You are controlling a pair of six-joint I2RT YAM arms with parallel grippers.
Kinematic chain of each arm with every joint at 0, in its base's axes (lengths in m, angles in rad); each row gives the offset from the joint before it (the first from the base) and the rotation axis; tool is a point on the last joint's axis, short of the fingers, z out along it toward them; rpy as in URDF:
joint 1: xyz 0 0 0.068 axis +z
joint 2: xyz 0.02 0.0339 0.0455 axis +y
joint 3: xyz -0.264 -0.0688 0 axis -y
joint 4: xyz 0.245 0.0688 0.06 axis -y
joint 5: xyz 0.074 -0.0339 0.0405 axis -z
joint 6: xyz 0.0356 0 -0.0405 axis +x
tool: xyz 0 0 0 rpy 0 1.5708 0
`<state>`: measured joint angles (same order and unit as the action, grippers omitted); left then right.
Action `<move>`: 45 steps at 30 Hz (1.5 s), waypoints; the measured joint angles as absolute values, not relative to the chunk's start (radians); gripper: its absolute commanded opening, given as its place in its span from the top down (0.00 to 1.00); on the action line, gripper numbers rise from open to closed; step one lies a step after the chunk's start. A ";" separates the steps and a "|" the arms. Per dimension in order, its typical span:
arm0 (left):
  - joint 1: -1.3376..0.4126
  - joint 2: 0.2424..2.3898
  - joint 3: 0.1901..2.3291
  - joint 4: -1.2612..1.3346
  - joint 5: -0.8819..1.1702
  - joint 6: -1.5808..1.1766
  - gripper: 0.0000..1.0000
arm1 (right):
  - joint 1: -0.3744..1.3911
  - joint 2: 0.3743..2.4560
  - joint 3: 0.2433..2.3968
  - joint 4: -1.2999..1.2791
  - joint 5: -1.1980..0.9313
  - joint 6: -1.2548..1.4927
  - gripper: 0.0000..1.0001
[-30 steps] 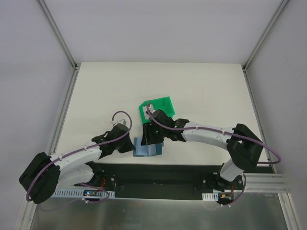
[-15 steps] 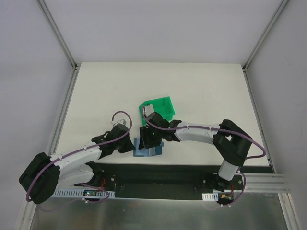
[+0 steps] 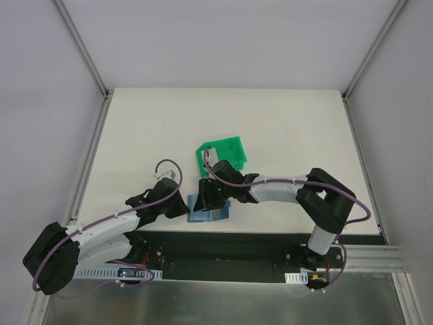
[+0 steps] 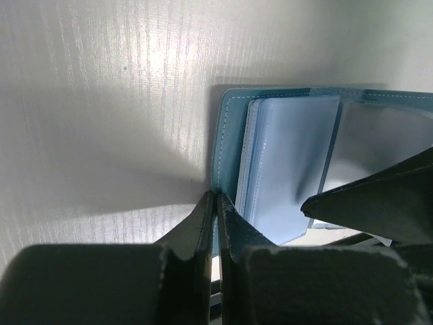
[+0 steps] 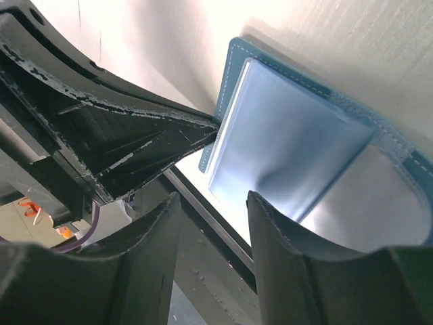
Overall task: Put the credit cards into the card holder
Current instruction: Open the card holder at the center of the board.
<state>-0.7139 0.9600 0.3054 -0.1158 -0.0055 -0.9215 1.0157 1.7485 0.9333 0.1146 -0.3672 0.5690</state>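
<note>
At the near edge of the table [image 3: 284,128], the holder [image 3: 208,211] lies open, pale pockets [image 5: 284,142] up, just in front of the bin [image 3: 226,150]. The left gripper [image 4: 215,198] has its jaws together, pinching the holder's left cover edge near a corner. The right gripper [image 5: 213,210] hangs over the pockets, jaws apart and gripping nothing, with the holder's left half just past its fingertips.

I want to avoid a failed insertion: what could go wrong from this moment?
1. The left gripper pinches only the thin cover edge of the card holder; the grip may slip and the holder could fold shut.
2. The open right gripper hangs very near the left one over the pockets; their fingers may collide.
</note>
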 measured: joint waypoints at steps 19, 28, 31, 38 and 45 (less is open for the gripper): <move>-0.714 0.964 0.305 -0.110 -0.005 -0.924 1.00 | 0.998 1.734 0.950 -0.142 -0.153 0.535 0.89; -0.714 0.926 0.305 -0.118 -0.005 -0.908 1.00 | 0.996 1.697 1.012 -0.290 -0.050 0.471 0.73; -0.714 0.908 0.305 -0.118 -0.005 -0.905 1.00 | 0.994 1.671 1.039 -0.360 0.002 0.452 0.73; -0.714 0.905 0.305 -0.118 -0.005 -0.900 1.00 | 0.992 1.667 1.113 -0.485 0.089 0.425 0.72; -0.714 0.901 0.305 -0.118 -0.004 -0.897 1.00 | 0.992 1.667 1.113 -0.577 0.115 0.423 0.74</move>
<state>-0.7139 0.9009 0.3054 -0.1181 -0.0044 -0.8974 0.9916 1.6672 1.1126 -0.5770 0.1150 0.4232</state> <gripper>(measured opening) 0.006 0.262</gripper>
